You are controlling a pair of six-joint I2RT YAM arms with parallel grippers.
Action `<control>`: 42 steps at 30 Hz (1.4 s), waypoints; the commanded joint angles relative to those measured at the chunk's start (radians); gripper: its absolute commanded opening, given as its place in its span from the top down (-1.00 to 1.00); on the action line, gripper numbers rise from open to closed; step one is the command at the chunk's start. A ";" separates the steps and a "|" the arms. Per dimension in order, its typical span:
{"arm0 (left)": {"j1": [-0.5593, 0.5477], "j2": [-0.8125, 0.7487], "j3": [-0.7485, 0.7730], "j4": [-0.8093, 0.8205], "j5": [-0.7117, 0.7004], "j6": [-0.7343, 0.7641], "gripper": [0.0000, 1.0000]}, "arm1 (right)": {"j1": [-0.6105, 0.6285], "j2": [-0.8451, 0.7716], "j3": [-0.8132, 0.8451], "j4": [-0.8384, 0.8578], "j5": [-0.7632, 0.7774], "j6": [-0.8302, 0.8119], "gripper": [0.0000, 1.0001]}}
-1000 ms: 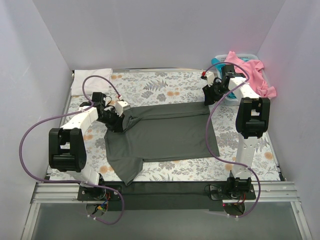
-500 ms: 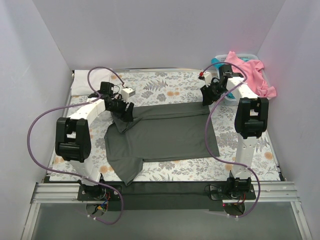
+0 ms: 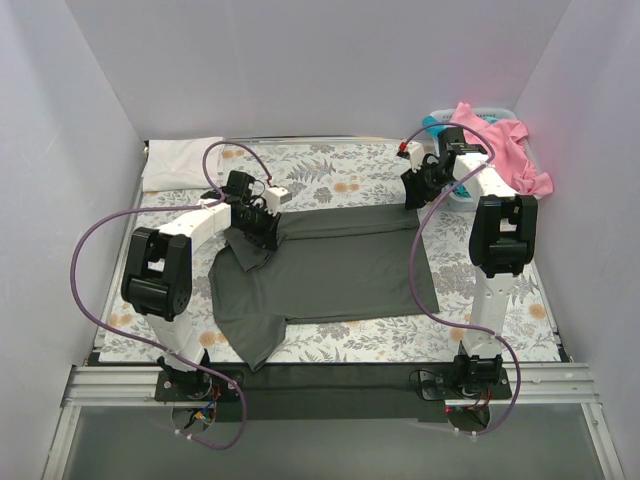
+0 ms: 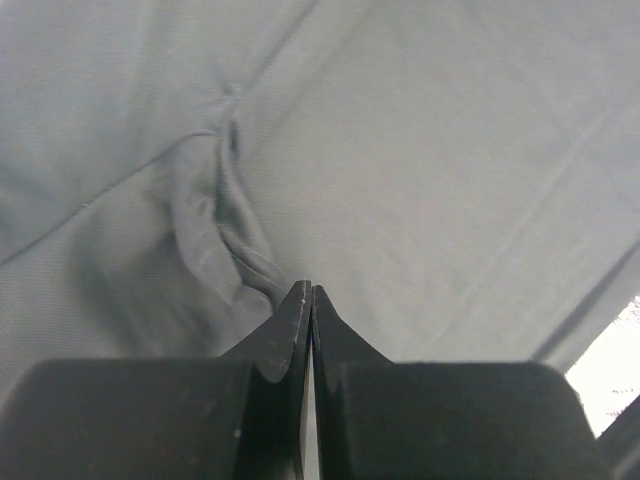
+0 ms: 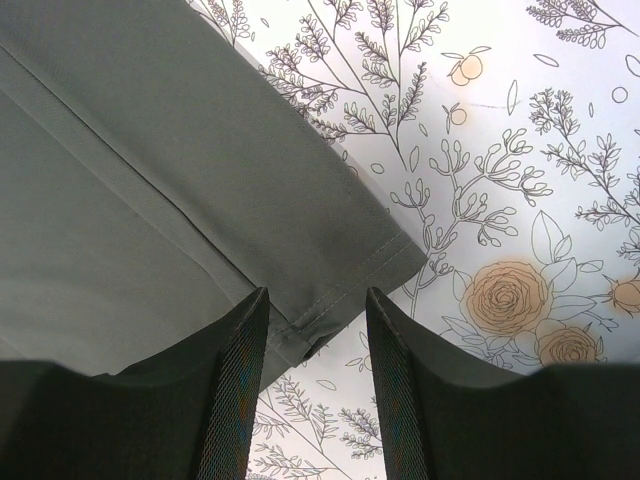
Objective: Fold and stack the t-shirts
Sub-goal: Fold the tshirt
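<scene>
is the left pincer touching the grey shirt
Touching. The left wrist view shows the left pincer shut, its tips right by a bunched fold of the grey shirt.

- The dark grey t-shirt (image 4: 420, 150) is showing as matt, finely woven cloth, creasing softly at the left gripper (image 4: 307, 292).
- That gripper's fingers (image 4: 280, 340) are looking like smooth, faintly glossy black plastic.
- The right gripper (image 5: 315, 300) is wearing rough, mesh-textured black pads (image 5: 235, 390).
- The desk cloth (image 5: 500, 150) is lying smooth and matt, flower-printed.
- The pink t-shirt (image 3: 520, 155) is looking like soft, matt cloth.
</scene>
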 commanded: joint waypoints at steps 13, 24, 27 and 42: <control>-0.052 -0.153 -0.081 -0.017 0.002 -0.077 0.60 | 0.015 -0.008 0.032 -0.025 -0.008 -0.011 0.14; -0.048 -0.083 0.012 0.083 -0.214 -0.126 0.15 | 0.017 -0.025 0.006 -0.025 -0.007 -0.025 0.13; -0.048 -0.046 0.032 0.106 -0.254 -0.136 0.14 | 0.018 -0.029 -0.006 -0.025 -0.005 -0.031 0.14; -0.055 -0.047 0.020 0.084 -0.153 -0.137 1.00 | 0.018 -0.029 -0.012 -0.023 -0.001 -0.037 0.14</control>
